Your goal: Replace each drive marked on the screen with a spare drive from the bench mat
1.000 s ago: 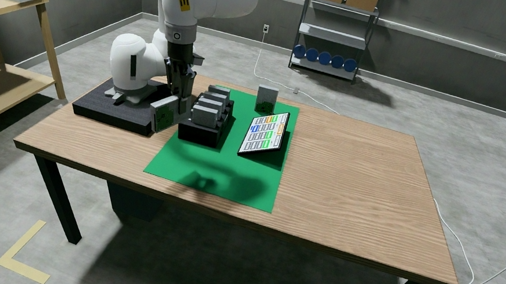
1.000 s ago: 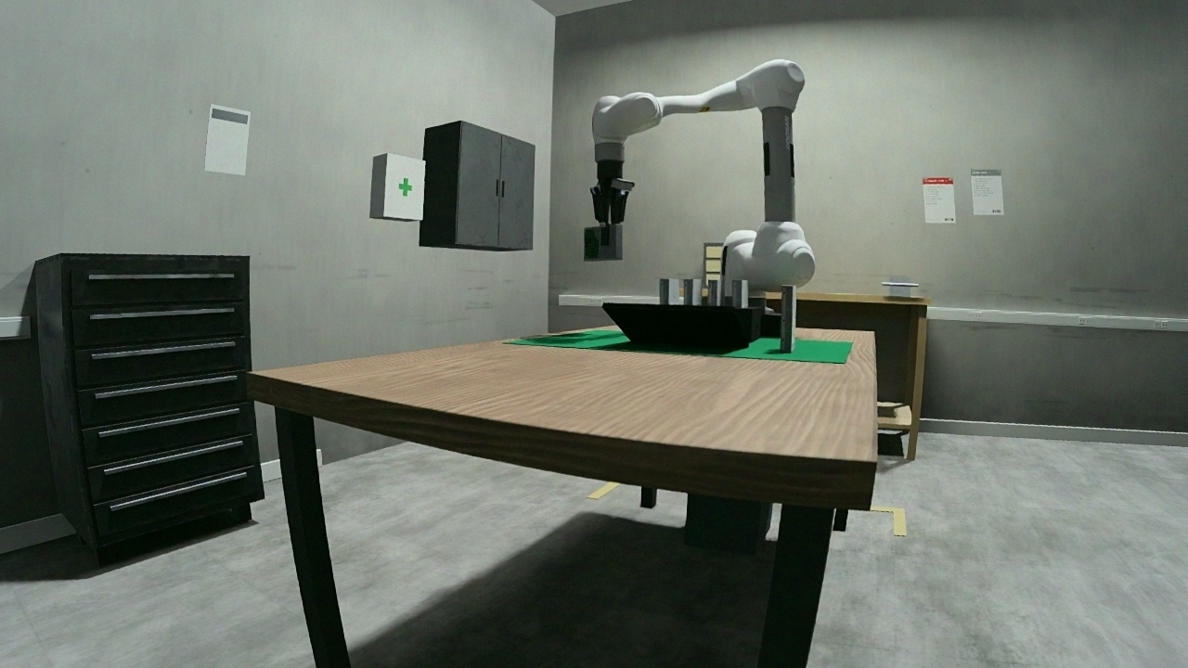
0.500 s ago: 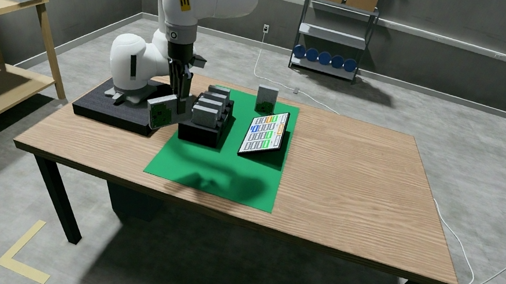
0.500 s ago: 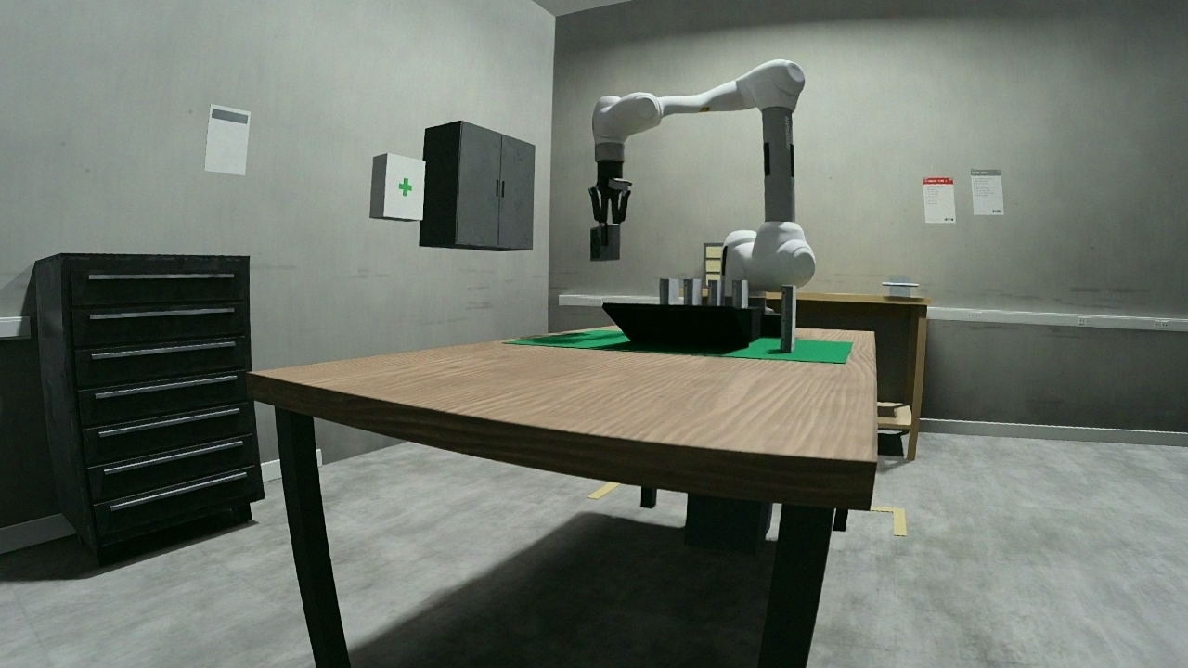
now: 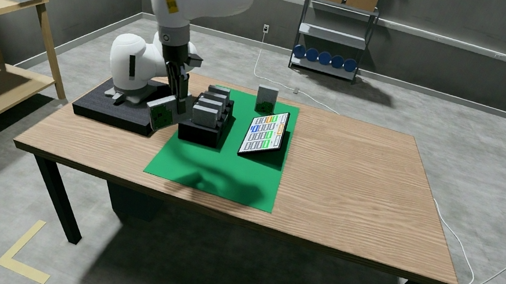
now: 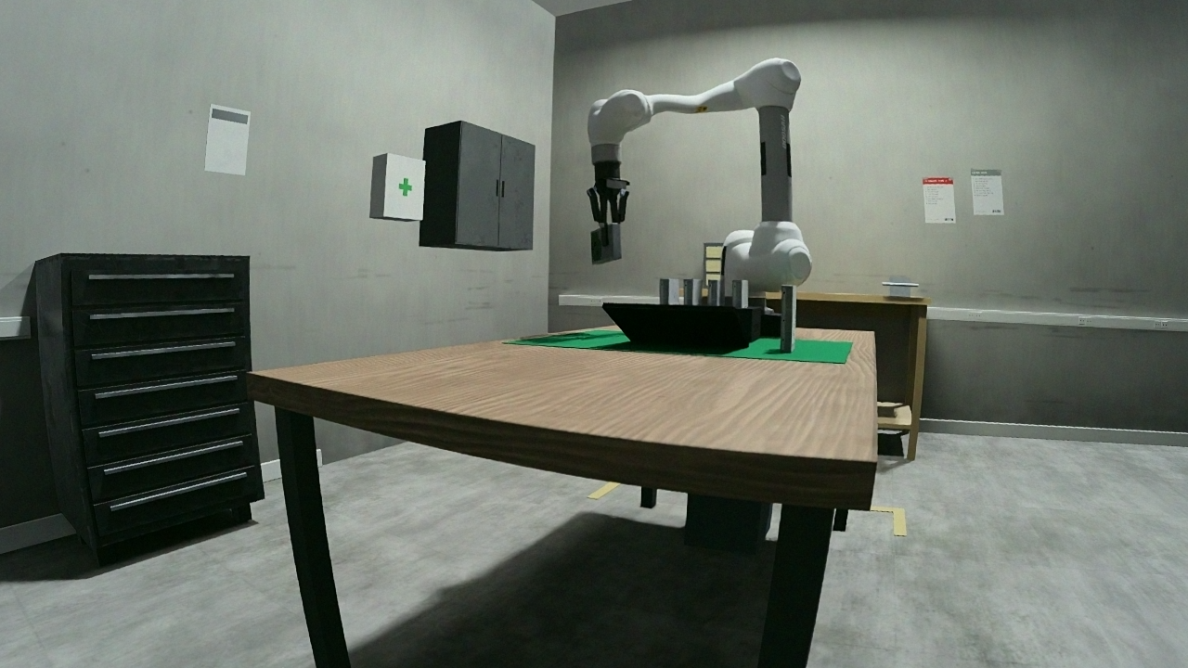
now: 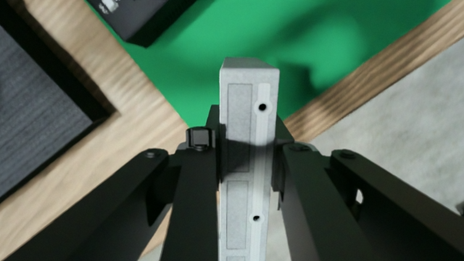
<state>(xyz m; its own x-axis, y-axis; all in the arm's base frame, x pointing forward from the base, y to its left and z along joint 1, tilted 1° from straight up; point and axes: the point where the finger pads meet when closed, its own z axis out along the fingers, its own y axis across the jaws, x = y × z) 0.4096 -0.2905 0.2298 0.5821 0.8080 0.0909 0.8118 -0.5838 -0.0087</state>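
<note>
Four grey rectangular drives (image 5: 205, 115) (image 6: 739, 292) stand in the black block-shaped dock (image 5: 199, 133) as your black two-fingered gripper (image 5: 182, 95) (image 6: 610, 223) (image 7: 241, 123), narrowly parted, clamps a grey slab drive with green circuitry (image 5: 168, 113) (image 6: 605, 244) (image 7: 239, 163) above the dock's level; another upright grey drive (image 5: 266, 99) (image 6: 787, 318) stands across the dock from it.

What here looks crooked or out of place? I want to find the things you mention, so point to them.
Nothing looks spilled or damaged. The drive (image 5: 160, 116) (image 6: 609, 242) (image 7: 249, 119) gripped in midair is turned at an angle to those in the dock (image 5: 198, 134), which look odd only by comparison; they stand in a neat row.
</note>
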